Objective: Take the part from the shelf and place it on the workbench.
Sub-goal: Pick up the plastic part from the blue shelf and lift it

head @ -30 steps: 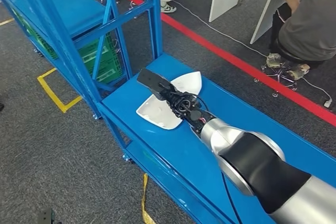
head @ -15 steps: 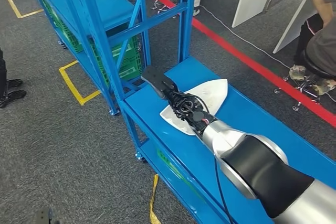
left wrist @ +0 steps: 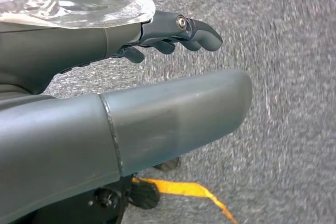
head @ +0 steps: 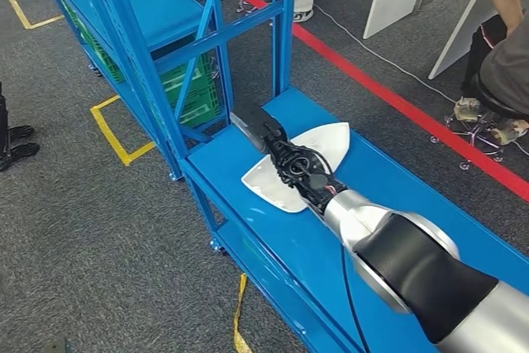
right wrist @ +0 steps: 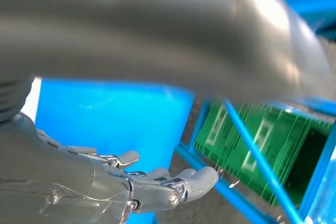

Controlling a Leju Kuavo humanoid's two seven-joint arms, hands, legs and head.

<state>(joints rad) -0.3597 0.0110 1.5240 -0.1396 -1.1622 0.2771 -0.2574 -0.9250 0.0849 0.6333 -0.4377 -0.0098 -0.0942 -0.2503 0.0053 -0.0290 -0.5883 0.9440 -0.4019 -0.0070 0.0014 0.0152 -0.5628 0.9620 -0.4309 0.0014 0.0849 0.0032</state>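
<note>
The white part (head: 299,167) lies on the blue workbench (head: 399,188) under the right hand (head: 259,128), whose fingers (right wrist: 174,182) reach out flat holding nothing, so placing seems done and withdrawing comes next.

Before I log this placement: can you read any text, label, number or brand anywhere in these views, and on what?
No readable text in any view.
Green crate under the shelf: pale panels on its side in the right wrist view, no characters legible.
White part on the blue workbench: no marking visible.
Right hand and left hand: no print visible.
</note>
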